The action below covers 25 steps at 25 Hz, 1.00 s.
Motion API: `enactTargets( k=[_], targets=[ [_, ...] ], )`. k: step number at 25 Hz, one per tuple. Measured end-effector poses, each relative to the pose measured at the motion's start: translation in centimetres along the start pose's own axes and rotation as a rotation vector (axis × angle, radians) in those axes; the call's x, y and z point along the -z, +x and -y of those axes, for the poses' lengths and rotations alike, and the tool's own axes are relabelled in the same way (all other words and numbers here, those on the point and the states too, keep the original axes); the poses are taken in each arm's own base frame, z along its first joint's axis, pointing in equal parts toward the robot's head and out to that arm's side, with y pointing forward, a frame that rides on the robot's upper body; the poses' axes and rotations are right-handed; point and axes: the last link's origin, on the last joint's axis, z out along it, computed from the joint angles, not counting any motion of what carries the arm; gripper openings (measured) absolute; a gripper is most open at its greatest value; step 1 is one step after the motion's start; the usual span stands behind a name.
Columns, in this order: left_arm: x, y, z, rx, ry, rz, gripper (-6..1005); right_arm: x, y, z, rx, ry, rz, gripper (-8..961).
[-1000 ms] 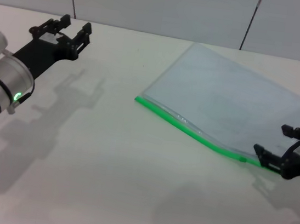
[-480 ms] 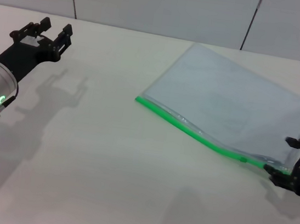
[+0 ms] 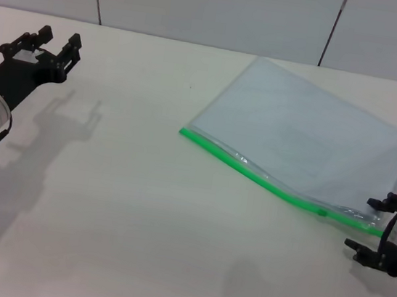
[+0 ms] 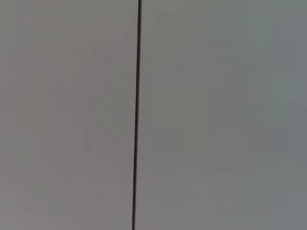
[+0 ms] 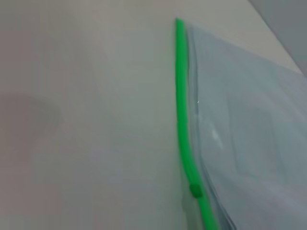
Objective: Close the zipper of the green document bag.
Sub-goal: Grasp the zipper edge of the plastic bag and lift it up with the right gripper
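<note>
Green document bag (image 3: 309, 145) flat on white table (image 3: 139, 207), right of centre, lying at an angle. Zipper (image 3: 274, 185) along the bag's near long edge, running from a corner mid-table toward the right. Small green slider tab (image 3: 321, 211) on the strip, close to its right end; same tab (image 5: 195, 190) visible in the right wrist view, sitting on the green strip (image 5: 182, 105) with the translucent pouch (image 5: 249, 124) beside it.

Right hand (image 3: 380, 232) low at the table's right edge, just beside the right end of the zipper, fingers spread apart, gripping nothing. Not touching the slider as far as can be seen; contact with the bag's corner unclear.

Left hand (image 3: 42, 46) far left, raised above the table, well apart from the bag, fingers apart, empty. Shadow of the arm on the table below it.

Left wrist view: only grey wall (image 4: 216, 115) with a dark vertical seam (image 4: 137, 115). Same panelled wall (image 3: 217, 8) behind the table in the head view.
</note>
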Motion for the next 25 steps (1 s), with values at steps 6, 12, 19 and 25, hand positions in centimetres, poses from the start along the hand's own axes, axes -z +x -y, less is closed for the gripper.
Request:
enactTargets(
  k=[6, 12, 19, 25],
  targets=[
    [-0.1, 0.2, 0.1, 0.003, 0.007, -0.007, 544, -0.7, -0.1, 0.4, 0.020, 0.072, 0.002, 725],
    [-0.3, 0.3, 0.0, 0.000, 0.004, -0.009, 543, -1.2, 0.2, 0.9, 0.024, 0.151, 0.000, 705],
    [-0.4, 0.3, -0.2, 0.001, -0.001, -0.012, 542, -2.0, -0.3, 1.4, 0.040, 0.252, 0.025, 681],
    [-0.6, 0.3, -0.4, 0.002, -0.003, -0.008, 543, -3.8, -1.2, 1.0, 0.094, 0.221, 0.032, 660]
  ],
)
